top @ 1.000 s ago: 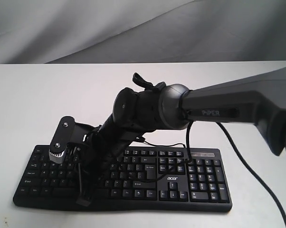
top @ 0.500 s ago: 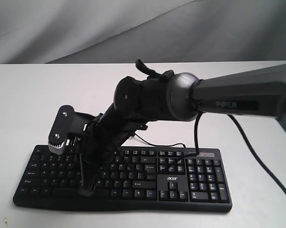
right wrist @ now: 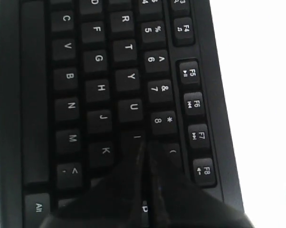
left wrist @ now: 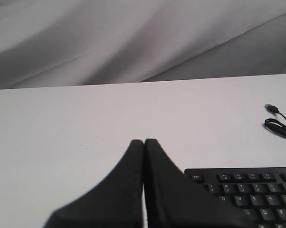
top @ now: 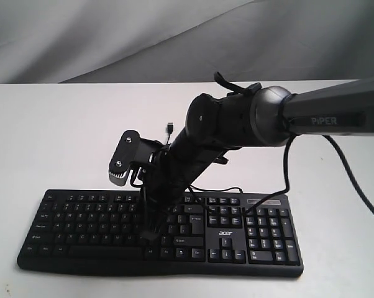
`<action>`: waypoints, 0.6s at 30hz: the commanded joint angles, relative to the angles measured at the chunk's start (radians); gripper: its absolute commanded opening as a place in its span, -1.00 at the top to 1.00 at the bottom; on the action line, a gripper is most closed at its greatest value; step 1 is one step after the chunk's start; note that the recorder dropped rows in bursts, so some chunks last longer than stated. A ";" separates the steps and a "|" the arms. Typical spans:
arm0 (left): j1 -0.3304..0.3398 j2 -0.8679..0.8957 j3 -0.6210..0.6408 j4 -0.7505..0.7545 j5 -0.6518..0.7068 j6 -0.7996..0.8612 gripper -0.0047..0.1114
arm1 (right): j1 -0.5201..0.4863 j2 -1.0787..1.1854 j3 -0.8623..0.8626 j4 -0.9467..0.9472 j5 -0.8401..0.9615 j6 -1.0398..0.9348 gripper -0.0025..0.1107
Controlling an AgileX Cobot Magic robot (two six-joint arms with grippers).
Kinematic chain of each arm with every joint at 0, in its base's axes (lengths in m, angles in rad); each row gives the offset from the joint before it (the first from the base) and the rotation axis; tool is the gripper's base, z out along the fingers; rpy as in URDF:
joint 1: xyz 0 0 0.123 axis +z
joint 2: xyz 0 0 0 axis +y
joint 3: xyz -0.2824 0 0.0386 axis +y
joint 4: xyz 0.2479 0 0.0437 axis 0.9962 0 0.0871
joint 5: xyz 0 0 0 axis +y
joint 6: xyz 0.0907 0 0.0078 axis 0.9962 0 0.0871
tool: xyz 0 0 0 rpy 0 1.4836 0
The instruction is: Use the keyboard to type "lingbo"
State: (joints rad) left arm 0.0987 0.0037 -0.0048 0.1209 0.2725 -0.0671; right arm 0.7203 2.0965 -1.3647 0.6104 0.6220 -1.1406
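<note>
The keyboard lies on the table. The right gripper — pressed together — points at the O key, so only the last letter of "lingbo" seems left. The left gripper, pressed together too, hangs beside the keyboard.
</note>
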 commanded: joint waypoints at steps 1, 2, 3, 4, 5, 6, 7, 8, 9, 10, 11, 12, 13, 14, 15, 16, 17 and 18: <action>0.001 -0.004 0.005 -0.004 -0.007 -0.002 0.91 | -0.002 -0.015 0.007 0.026 -0.002 -0.010 0.96; 0.001 -0.004 0.005 -0.004 -0.007 -0.002 0.91 | -0.002 -0.015 0.007 0.026 -0.002 -0.010 0.96; 0.001 -0.004 0.005 -0.004 -0.007 -0.002 0.91 | -0.002 -0.015 0.007 0.026 -0.002 -0.010 0.96; 0.001 -0.004 0.005 -0.004 -0.007 -0.002 0.91 | -0.002 -0.015 0.007 0.026 -0.002 -0.010 0.96; 0.001 -0.004 0.005 -0.004 -0.007 -0.002 0.91 | -0.002 -0.015 0.007 0.028 0.000 -0.010 0.96; 0.001 -0.004 0.005 -0.004 -0.007 -0.002 0.91 | -0.002 -0.012 0.009 0.028 0.000 -0.010 0.96; 0.001 -0.004 0.005 -0.004 -0.007 -0.002 0.91 | -0.002 -0.012 0.015 0.028 -0.006 -0.010 0.96; 0.001 -0.004 0.005 -0.004 -0.007 -0.002 0.91 | -0.002 -0.012 0.021 0.028 -0.014 -0.012 0.96; 0.001 -0.004 0.005 -0.004 -0.007 -0.002 0.91 | -0.002 -0.010 0.021 0.024 -0.014 -0.012 0.96; 0.001 -0.004 0.005 -0.004 -0.007 -0.002 0.91 | -0.002 -0.010 0.021 0.025 -0.015 -0.012 0.96; 0.001 -0.004 0.005 -0.004 -0.007 -0.002 0.91 | -0.002 -0.010 0.021 0.025 -0.015 -0.012 0.96; 0.001 -0.004 0.005 -0.004 -0.007 -0.002 0.91 | -0.002 -0.010 0.021 0.025 -0.015 -0.012 0.96; 0.001 -0.004 0.005 -0.004 -0.007 -0.002 0.91 | -0.002 -0.010 0.021 0.028 -0.015 -0.012 0.96; 0.001 -0.004 0.005 -0.004 -0.007 -0.002 0.91 | -0.002 -0.010 0.021 0.028 -0.015 -0.012 0.96; 0.001 -0.004 0.005 -0.004 -0.007 -0.002 0.91 | -0.002 -0.008 0.021 0.028 -0.015 -0.012 0.96; 0.001 -0.004 0.005 -0.004 -0.007 -0.002 0.91 | -0.002 -0.006 0.021 0.028 -0.015 -0.012 0.96; 0.001 -0.004 0.005 -0.004 -0.007 -0.002 0.91 | -0.002 -0.003 0.021 0.028 -0.015 -0.012 0.96; 0.001 -0.004 0.005 -0.004 -0.007 -0.002 0.91 | -0.002 0.001 0.021 0.028 -0.015 -0.012 0.96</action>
State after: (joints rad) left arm 0.0987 0.0037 -0.0048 0.1209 0.2725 -0.0671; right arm 0.7203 2.0944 -1.3466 0.6326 0.6117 -1.1440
